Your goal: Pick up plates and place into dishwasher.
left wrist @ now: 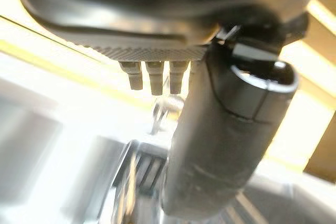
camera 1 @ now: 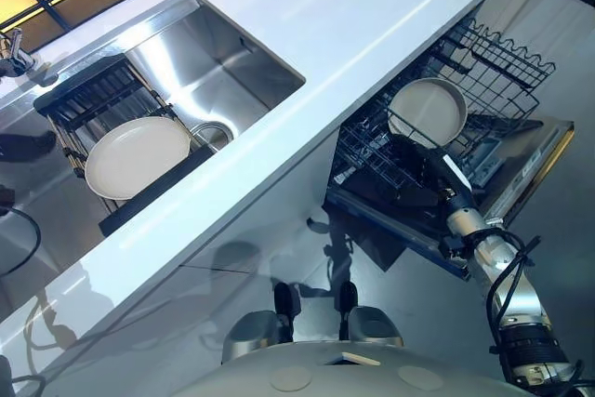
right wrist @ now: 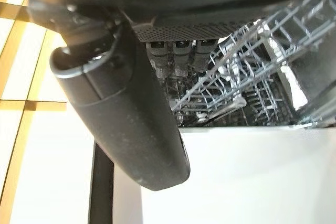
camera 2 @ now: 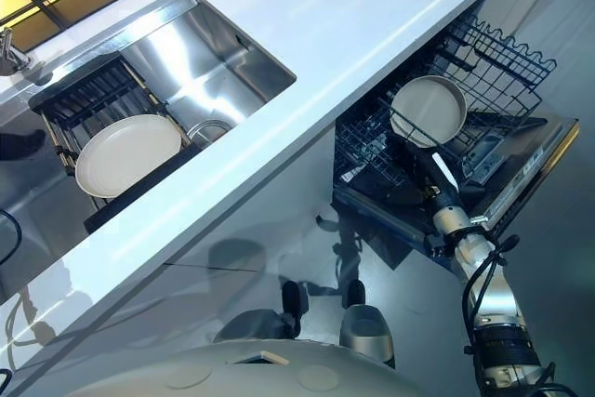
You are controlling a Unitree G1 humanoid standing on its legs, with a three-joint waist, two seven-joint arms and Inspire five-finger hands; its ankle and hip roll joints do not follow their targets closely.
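**Right robot hand is open beside a plate in the dishwasher rack**

The right robot hand (camera 2: pixel 423 157) reaches into the pulled-out dishwasher rack (camera 2: pixel 502 58), its dark fingers at the lower edge of a cream plate (camera 2: pixel 429 109). In the right wrist view the thumb (right wrist: pixel 123 108) stands wide apart from the fingers (right wrist: pixel 178 56), so the hand is not grasping the plate. The plate stands tilted among the rack's wires, above the open dishwasher door (camera 2: pixel 521 174).

The left robot hand (left wrist: pixel 226 145) shows in its own wrist view, thumb extended and fingers seen merely as short stubs; it grips nothing, and whether it is relaxed or clenched I cannot tell.

A second plate (camera 1: pixel 138 155) lies flat on a dark drying rack (camera 1: pixel 93 99) across the steel sink (camera 1: pixel 232 62), set into the white surface (camera 1: pixel 372 6). A tap (camera 1: pixel 11 53) stands at the sink's far corner.
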